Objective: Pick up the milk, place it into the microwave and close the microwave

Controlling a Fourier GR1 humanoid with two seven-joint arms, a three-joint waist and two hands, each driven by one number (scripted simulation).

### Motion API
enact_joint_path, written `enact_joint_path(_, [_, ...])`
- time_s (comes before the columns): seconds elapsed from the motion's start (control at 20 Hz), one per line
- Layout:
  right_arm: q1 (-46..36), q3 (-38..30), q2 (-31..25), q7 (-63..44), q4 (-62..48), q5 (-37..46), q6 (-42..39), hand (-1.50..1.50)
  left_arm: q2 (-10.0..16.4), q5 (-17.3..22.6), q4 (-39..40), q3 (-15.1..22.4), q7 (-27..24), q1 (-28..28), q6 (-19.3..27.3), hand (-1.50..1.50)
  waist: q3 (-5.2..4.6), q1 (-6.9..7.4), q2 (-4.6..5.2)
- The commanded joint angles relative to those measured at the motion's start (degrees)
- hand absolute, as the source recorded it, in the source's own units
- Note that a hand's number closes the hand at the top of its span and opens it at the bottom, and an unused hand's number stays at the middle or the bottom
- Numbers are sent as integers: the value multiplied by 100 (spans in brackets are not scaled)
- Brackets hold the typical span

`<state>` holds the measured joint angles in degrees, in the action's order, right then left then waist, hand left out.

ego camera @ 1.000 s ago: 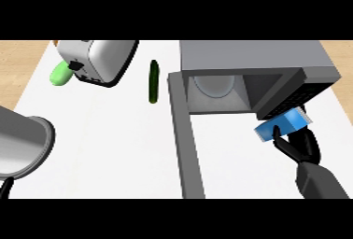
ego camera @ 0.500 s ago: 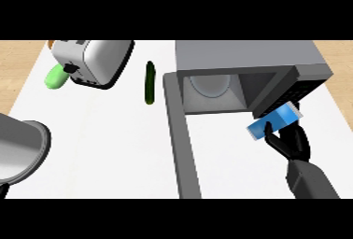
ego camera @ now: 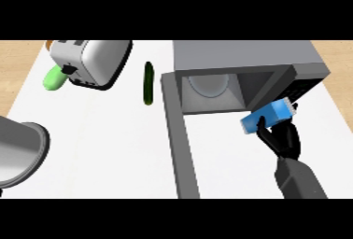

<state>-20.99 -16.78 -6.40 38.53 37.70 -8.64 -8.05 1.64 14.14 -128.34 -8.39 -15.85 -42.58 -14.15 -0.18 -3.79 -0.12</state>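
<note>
So the right robot hand (ego camera: 279,137) has its black fingers curled round the lower end of the milk carton (ego camera: 269,116), the little blue and white one, and it's holding it up off the counter (ego camera: 103,130), tilted with the top end leaning away from the forearm. The milk sits right above the fingers, at the right front corner of the microwave (ego camera: 241,53), touching or overlapping the dark control panel (ego camera: 303,86) from where I'm looking. Honestly can't tell if it's past the opening or only at the mouth of it. The microwave is wide open. Its door (ego camera: 183,154) is swung out to the left of the robot hand and runs down alongside it like a long grey wall. Inside, up and left of the carton, you can see the pale round turntable (ego camera: 205,87) and nothing on it. Further left of the robot hand, on the other side of the door, there's a dark green cucumber (ego camera: 147,83) lying on the counter. Past that is a silver toaster (ego camera: 89,60) with a lighter green thing (ego camera: 53,78) tucked beside it, and a big metal bowl (ego camera: 17,149) sits way over at the left edge.
</note>
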Motion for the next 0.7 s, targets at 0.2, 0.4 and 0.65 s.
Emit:
enact_joint_path(0.2, [-575,1007,618,-88,967,259,491,150,109,160,36,-193,-50,6,-114,-150,-10,430,-105])
enact_joint_path(0.4, [-697,1212,627,-352,1193,343,1386,150,258,245,319,-391,-176,41,-279,-150,-15,521,-70])
enact_joint_path(0.65, [-819,1347,633,-943,1248,410,2133,150,386,431,284,-536,-141,55,-395,-150,-5,618,-28])
